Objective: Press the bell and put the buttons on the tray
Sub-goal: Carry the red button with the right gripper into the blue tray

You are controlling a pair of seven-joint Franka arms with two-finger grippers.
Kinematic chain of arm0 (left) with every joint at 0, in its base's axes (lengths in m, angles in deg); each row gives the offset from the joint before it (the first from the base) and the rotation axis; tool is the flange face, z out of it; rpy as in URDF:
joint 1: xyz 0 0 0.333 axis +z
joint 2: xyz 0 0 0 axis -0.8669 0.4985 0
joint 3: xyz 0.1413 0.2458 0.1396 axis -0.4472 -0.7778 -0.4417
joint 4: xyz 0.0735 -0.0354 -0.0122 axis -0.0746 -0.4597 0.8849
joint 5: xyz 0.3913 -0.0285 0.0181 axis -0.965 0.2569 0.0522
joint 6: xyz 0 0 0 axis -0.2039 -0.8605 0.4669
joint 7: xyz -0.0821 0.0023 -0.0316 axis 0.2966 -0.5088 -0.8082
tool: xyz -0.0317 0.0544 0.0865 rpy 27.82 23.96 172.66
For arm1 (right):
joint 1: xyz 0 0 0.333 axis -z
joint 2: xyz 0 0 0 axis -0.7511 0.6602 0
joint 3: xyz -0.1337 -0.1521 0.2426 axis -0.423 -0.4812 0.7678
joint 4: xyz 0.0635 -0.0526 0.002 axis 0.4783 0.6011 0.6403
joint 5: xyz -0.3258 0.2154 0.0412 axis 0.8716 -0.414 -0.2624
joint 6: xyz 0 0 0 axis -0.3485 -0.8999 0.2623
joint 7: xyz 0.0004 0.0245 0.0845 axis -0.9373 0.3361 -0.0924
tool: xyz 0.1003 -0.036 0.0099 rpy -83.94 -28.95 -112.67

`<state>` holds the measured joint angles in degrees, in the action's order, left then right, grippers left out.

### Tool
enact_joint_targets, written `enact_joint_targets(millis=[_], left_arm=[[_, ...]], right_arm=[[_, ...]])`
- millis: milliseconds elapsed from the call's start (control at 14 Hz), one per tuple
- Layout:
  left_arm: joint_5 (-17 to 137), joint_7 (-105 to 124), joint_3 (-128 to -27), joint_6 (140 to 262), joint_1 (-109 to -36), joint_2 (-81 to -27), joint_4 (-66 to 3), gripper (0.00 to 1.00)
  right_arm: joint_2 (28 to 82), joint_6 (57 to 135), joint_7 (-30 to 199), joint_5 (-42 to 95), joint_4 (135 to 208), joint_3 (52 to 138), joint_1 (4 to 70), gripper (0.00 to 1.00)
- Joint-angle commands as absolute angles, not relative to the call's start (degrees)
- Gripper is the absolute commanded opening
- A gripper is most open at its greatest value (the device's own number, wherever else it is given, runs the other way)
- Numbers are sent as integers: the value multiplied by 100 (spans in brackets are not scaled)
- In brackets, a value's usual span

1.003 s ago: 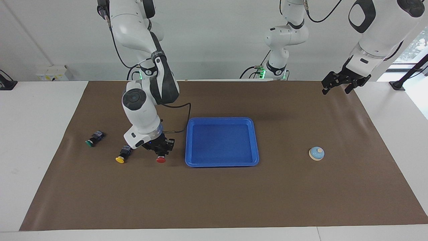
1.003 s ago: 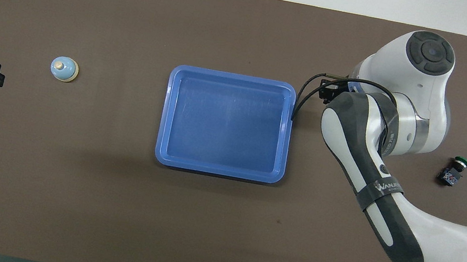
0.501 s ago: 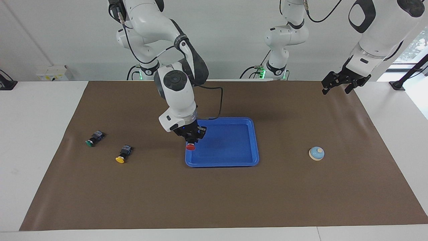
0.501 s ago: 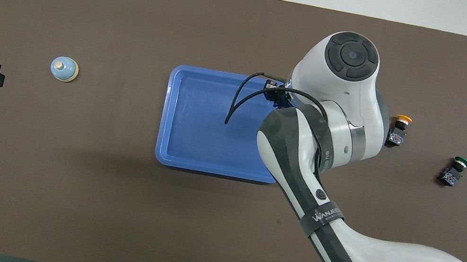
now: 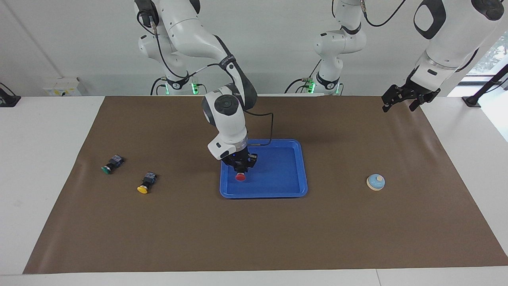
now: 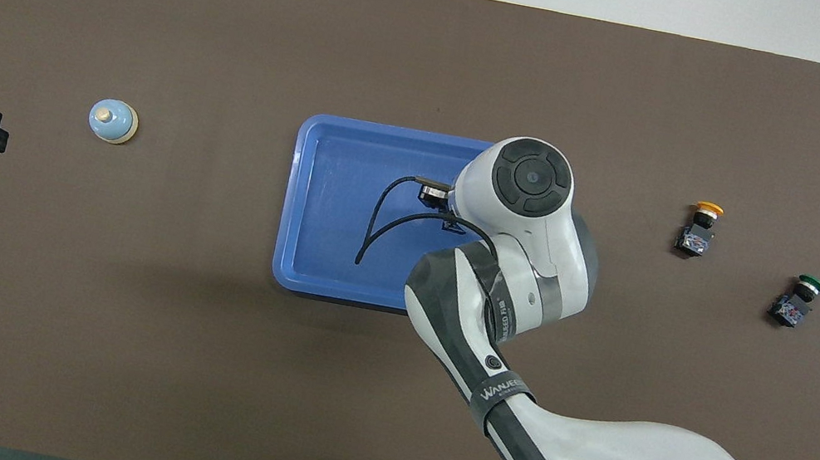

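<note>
A brown mat (image 5: 254,230) covers the white table (image 5: 43,167) in front of a plain white wall. The blue tray (image 5: 291,169) lies at the middle of the mat. The right gripper (image 5: 239,170) hangs over the tray's end toward the right arm's side, its fingers closed on the black body of the red button (image 5: 240,177), whose cap faces down and sits low over the tray floor; whether the cap touches the floor cannot be told. In the overhead view the right arm's wrist covers the button and part of the gripper, and the tray's rim (image 6: 290,200) and part of its floor show.

The yellow button (image 5: 145,184) lies on its side on the mat, well apart from the tray toward the right arm's end of the table. The green button (image 5: 111,164) lies farther toward that end, slightly nearer to the robots. The bell (image 5: 376,182) stands upright on the mat toward the left arm's end, well apart from the tray.

The left gripper (image 5: 401,98) waits in the air above the mat's edge at the left arm's end, holding nothing, fingers apart.
</note>
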<state>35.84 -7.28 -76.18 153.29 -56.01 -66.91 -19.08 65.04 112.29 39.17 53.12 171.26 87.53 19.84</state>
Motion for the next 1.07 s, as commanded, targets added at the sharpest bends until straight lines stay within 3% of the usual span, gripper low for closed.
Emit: enact_joint_targets(millis=[0, 72, 143, 215, 573, 1003], left_arm=[[3593, -736, -7631, 15285, -5597, -6722, -1855, 100], [3593, -736, -7631, 15285, -5597, -6722, -1855, 100], [3593, -736, -7631, 15285, -5588, -6722, -1855, 100], [3593, -736, -7631, 15285, -5597, -6722, -1846, 100], [3593, -727, -7631, 15285, -5597, -6722, -1855, 100], [3593, -727, -7631, 15285, -5597, -6722, -1855, 100]], right_arm=[[6367, 11539, 3875, 5216, 17475, 8793, 2030, 0], [6358, 11549, 3840, 5216, 17501, 8793, 2030, 16], [6349, 11549, 3796, 5216, 17519, 8793, 2030, 96], [6349, 11497, 3700, 5216, 17493, 8793, 1977, 100], [6104, 10629, 3558, 5216, 17125, 8749, 2038, 100], [5497, 9783, 4224, 5321, 16842, 8697, 3222, 100]])
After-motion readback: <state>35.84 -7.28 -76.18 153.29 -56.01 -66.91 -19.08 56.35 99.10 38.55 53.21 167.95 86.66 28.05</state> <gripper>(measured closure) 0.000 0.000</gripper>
